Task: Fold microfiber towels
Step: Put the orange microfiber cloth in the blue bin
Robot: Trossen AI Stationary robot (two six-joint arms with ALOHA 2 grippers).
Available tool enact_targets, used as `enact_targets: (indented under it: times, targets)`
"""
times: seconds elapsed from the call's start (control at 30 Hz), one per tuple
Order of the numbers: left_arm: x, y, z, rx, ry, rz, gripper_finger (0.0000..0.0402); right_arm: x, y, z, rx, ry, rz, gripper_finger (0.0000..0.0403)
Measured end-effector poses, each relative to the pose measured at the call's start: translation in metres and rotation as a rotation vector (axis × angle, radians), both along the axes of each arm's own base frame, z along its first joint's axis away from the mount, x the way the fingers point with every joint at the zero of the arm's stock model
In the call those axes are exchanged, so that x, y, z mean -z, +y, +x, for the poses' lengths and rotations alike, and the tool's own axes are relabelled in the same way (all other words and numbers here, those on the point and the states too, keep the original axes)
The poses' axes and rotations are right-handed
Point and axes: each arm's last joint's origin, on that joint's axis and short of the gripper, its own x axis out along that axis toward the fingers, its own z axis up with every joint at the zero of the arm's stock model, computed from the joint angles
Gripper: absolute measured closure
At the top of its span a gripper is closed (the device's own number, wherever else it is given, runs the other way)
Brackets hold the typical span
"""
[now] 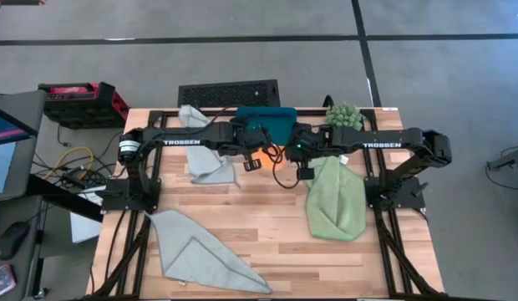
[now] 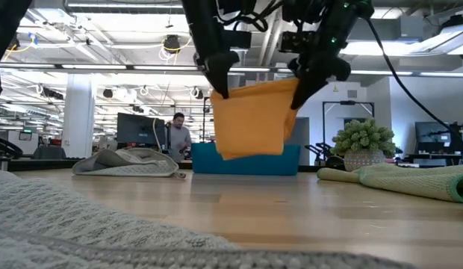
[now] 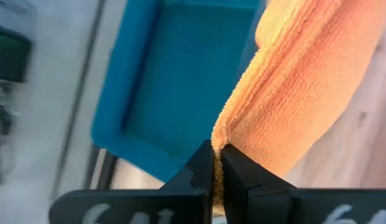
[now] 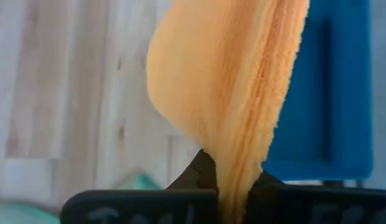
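Orange towel (image 2: 250, 119) hangs pinched between left pincer (image 2: 220, 91) and right pincer (image 2: 297, 96).

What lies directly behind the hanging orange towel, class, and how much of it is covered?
In the low view the teal tray sits on the table behind the orange towel, which both grippers hold up by its top corners. The towel covers the tray's upper middle; its two ends and lower part show. Its contents cannot be seen.
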Motion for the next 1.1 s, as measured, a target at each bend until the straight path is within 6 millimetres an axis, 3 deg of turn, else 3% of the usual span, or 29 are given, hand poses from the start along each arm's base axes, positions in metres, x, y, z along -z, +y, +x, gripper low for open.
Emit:
enact_targets:
  times: [0.27,0.67,1.1]
  targets:
    - [-0.002,-0.003,-0.002,0.063,-0.002,-0.089,0.0401,0.002,0.005,-0.002,-0.056,0.015,0.099,0.0394]
    - [0.003,0.024,-0.008,-0.028,-0.002,-0.097,0.0401,0.034,-0.039,0.013,0.038,0.047,0.099,0.0394]
    - [0.024,0.058,-0.014,-0.089,-0.058,-0.054,0.0401,0.034,-0.066,0.011,0.116,0.005,0.002,0.0393]
